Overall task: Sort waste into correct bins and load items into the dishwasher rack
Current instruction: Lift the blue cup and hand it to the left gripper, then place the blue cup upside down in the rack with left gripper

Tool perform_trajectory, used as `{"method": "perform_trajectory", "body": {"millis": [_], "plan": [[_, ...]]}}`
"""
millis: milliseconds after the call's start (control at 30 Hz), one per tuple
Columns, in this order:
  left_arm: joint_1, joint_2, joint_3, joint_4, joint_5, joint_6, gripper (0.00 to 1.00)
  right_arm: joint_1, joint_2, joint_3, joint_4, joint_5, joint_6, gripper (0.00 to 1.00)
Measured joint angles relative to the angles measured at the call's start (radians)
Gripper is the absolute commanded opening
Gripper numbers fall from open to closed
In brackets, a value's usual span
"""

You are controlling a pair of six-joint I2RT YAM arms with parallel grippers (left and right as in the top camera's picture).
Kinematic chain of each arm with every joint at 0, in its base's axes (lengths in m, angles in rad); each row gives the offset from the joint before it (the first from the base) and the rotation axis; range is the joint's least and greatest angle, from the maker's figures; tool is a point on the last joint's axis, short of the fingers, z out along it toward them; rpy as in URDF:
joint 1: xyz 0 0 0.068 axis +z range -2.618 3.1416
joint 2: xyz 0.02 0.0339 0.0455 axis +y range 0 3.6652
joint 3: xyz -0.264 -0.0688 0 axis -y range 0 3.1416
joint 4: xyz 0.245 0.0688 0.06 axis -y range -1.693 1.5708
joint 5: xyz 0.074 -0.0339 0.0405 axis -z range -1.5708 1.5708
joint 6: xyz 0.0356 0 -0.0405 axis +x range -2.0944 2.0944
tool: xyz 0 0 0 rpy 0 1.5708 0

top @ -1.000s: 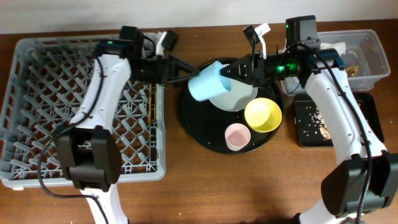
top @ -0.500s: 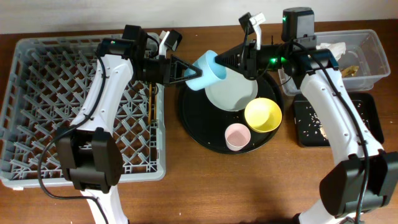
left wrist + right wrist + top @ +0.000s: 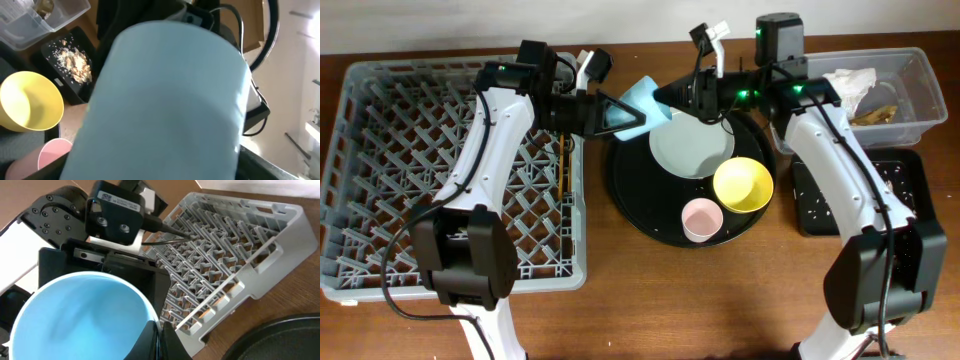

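So the light blue cup (image 3: pixel 638 98) is up in the air on its side, over the 11 o'clock edge of the round black tray (image 3: pixel 630 200), right between the two arms. The right gripper (image 3: pixel 668 96) comes in from 3 o'clock and is pinched on the cup's rim; in the right wrist view you can see one dark finger (image 3: pixel 150 337) hooked over the lip, with the open mouth facing that camera. The left gripper (image 3: pixel 625 115) reaches in from 9 o'clock with its fingers spread either side of the cup body. The cup fills the middle of the left wrist view, so honestly I can't tell if those fingers are squeezing it or just sitting around it. On the round tray, the white plate (image 3: pixel 690 150) sits toward 1 o'clock, the yellow bowl (image 3: pixel 743 185) at 3 and the pale pink cup (image 3: pixel 701 219) at 5. The grey dishwasher rack (image 3: pixel 380 250) takes up the 9 o'clock side of the table, with brown chopsticks (image 3: pixel 563 165) along its 3 o'clock edge. The clear tub (image 3: pixel 920 90) at 2 o'clock holds the crumpled napkin (image 3: pixel 850 80), and the black rectangular tray (image 3: pixel 910 200) at 3 o'clock has beige crumbs (image 3: pixel 807 197) in it.
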Motion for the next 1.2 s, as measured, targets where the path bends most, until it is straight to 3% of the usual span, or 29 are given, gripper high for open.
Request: {"method": "perform_trajectory", "body": {"millis": [133,167,233,267,300,400,433,533,600,767,900,933,1033,1200], "plan": [[0.0,0.0,0.0,0.0,-0.005,0.0,0.72,0.017,0.0,0.0,-0.013,0.032,0.002,0.04],[0.001,0.0,0.0,0.0,-0.013,0.0,0.55,0.023,0.0,0.0,-0.023,0.048,0.003,0.04],[0.01,0.0,0.0,0.0,-0.022,0.001,0.44,0.027,0.0,0.0,-0.036,0.061,0.005,0.08],[0.013,0.0,0.0,0.0,-0.028,0.003,0.43,0.029,0.0,0.0,-0.037,0.062,0.007,0.15],[0.016,0.0,0.0,0.0,-0.036,0.004,0.41,0.032,0.0,0.0,-0.036,0.067,0.01,0.29],[0.027,0.0,0.0,0.006,-0.025,0.004,0.36,0.036,0.0,0.0,-0.04,0.102,0.0,0.41],[0.027,0.0,0.0,0.01,-0.024,0.004,0.36,0.036,0.0,0.0,-0.039,0.111,0.004,0.51],[0.027,0.0,0.0,0.026,-0.024,0.004,0.34,0.031,0.0,0.0,-0.037,0.122,0.005,0.65],[0.032,0.0,0.0,0.037,-0.036,0.004,0.31,0.006,0.0,0.0,-0.037,0.123,0.001,0.68],[0.126,-0.023,0.004,0.037,-0.359,-0.052,0.31,-0.145,0.001,0.0,-0.224,0.259,0.004,0.7],[0.115,-0.175,0.018,-0.07,-1.03,-0.141,0.32,-0.125,0.001,0.0,-0.338,0.417,0.003,0.7],[0.108,-0.196,0.024,-0.108,-1.12,-0.149,0.32,-0.119,0.001,0.0,-0.348,0.439,0.004,0.7],[0.103,-0.208,0.021,-0.253,-1.346,-0.232,0.32,-0.097,0.001,0.0,-0.391,0.512,0.003,0.71],[0.103,-0.208,-0.064,-0.373,-1.481,-0.358,0.31,-0.089,0.001,0.0,-0.409,0.561,0.0,0.71]]}}
